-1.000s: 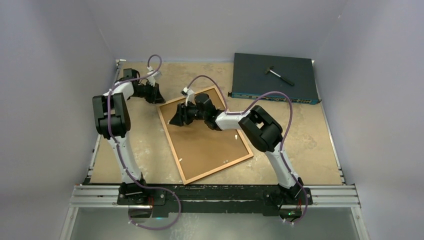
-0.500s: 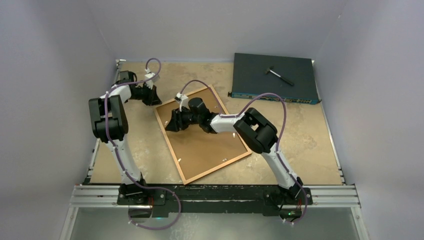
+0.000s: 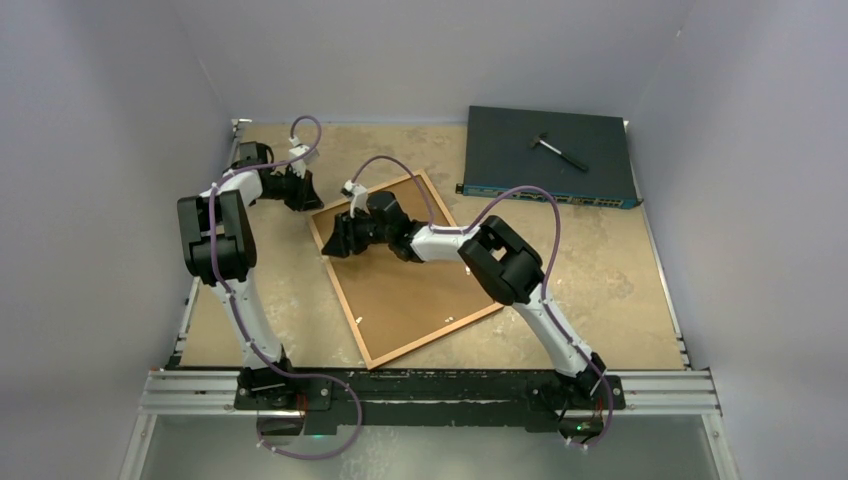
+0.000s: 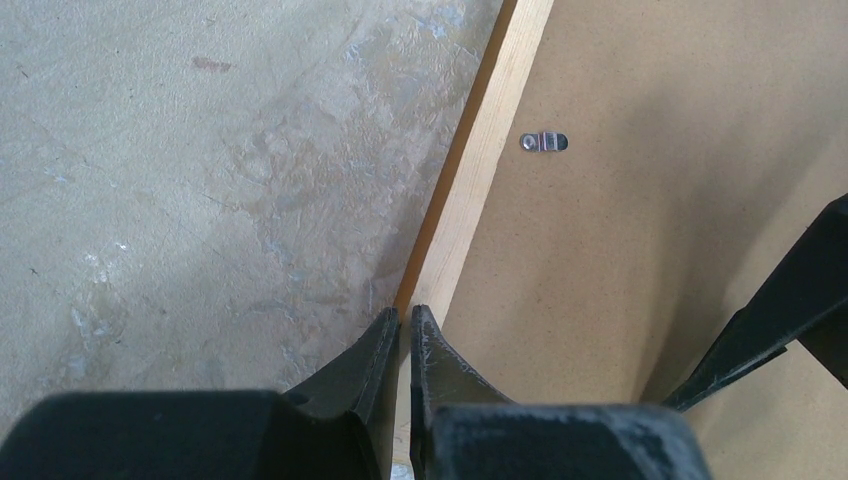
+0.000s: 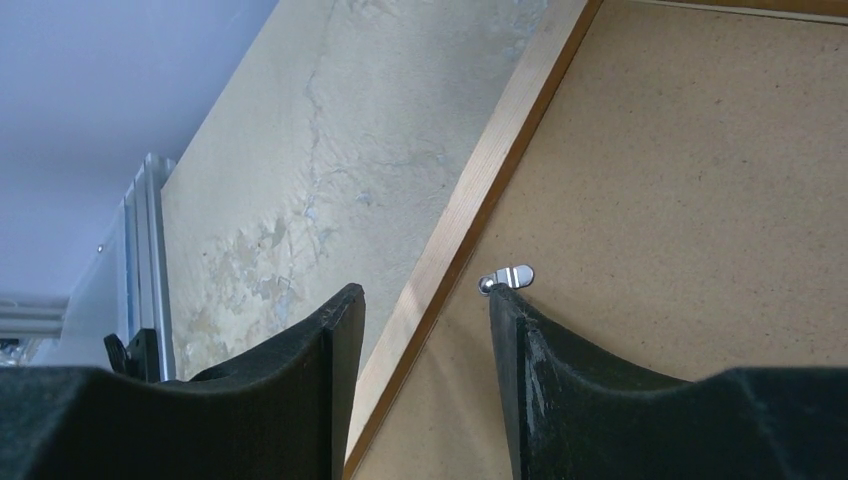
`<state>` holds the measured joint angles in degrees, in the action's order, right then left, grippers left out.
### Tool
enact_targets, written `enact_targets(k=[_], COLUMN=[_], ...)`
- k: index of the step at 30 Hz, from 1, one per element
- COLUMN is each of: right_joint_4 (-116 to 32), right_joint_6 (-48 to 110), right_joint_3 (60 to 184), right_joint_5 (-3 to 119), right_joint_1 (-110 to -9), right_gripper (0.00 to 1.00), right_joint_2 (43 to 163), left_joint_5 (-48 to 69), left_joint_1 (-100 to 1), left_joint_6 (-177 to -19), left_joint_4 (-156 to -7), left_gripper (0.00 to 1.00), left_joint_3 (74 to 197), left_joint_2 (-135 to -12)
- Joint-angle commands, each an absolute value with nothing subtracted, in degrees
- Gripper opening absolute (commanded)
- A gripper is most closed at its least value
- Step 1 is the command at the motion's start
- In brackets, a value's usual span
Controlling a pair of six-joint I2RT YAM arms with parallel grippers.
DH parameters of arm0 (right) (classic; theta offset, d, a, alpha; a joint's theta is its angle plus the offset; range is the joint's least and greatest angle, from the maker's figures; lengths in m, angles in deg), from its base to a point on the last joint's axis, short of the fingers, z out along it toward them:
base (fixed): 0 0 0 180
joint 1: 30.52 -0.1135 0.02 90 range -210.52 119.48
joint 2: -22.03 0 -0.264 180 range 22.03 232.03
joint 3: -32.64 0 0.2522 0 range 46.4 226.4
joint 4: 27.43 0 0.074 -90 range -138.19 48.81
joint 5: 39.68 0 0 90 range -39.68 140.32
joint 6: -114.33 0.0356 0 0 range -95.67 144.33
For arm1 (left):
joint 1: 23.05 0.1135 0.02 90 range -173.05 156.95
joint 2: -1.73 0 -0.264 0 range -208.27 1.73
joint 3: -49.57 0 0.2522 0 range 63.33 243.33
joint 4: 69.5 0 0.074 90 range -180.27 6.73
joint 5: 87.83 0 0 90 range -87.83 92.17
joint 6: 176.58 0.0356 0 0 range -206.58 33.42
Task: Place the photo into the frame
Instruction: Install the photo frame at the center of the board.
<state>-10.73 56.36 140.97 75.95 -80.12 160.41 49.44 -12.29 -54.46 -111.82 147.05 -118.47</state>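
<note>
- The frame (image 3: 440,335) lies face down on the worktop (image 3: 620,260), skewed, with 1 corner pointing far. The brown backing board (image 3: 415,290) sits inside its rails.
- The photo is not visible in any view. Cannot tell whether it is under the board or elsewhere.
- Left claw (image 4: 400,315) is clenched, with nothing seen between its fingers. Its tips rest at the outer edge of the frame's far-left rail, near the left corner. My guess is that it braces the frame against sliding.
- Right claw (image 5: 422,295) is released, its jaws standing apart and straddling the near-left rail from above. 1 finger hangs over the bare worktop, the other over the board.
- A small metal turn clip (image 5: 507,276) lies just beside the inner finger. It seems to be the target, swung to lock or free the board.
- The dark electronics box (image 3: 545,155) sits far right, well apart from the work.
- Risk: a push on the clip could shift the whole frame.
</note>
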Motion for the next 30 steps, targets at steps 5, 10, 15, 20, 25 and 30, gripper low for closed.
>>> enact_targets(k=[5,10,15,20,25,30], right_joint_4=[-13.6,-14.7,-15.69,-15.67,-16.29,-16.1], right_joint_6=[55.96,55.63,55.18,54.26,52.88,52.34], right_joint_3=[143.47,145.34,146.64,146.88,147.81,147.8], right_joint_5=[73.59,73.95,74.56,76.09,78.84,80.84], right_joint_1=[-80.27,-80.39,-80.71,-81.12,-81.11,-81.23], right_gripper=[0.53,0.53,0.52,0.51,0.49,0.48], right_joint_2=[162.21,163.5,164.4,164.53,164.94,164.89], left_joint_5=[49.03,49.05,49.04,49.07,48.94,48.74], left_joint_1=[-12.73,-12.73,-12.7,-12.76,-12.68,-12.71], left_joint_6=[-55.93,-55.94,-55.88,-55.8,-55.9,-55.98], left_joint_4=[-119.31,-119.39,-119.48,-119.56,-119.58,-119.61], left_gripper=[0.02,0.01,0.01,0.01,0.01,0.01], left_joint_3=[143.85,143.83,143.92,143.92,144.0,144.22], left_joint_2=[-118.3,-118.41,-118.13,-118.05,-118.06,-118.22])
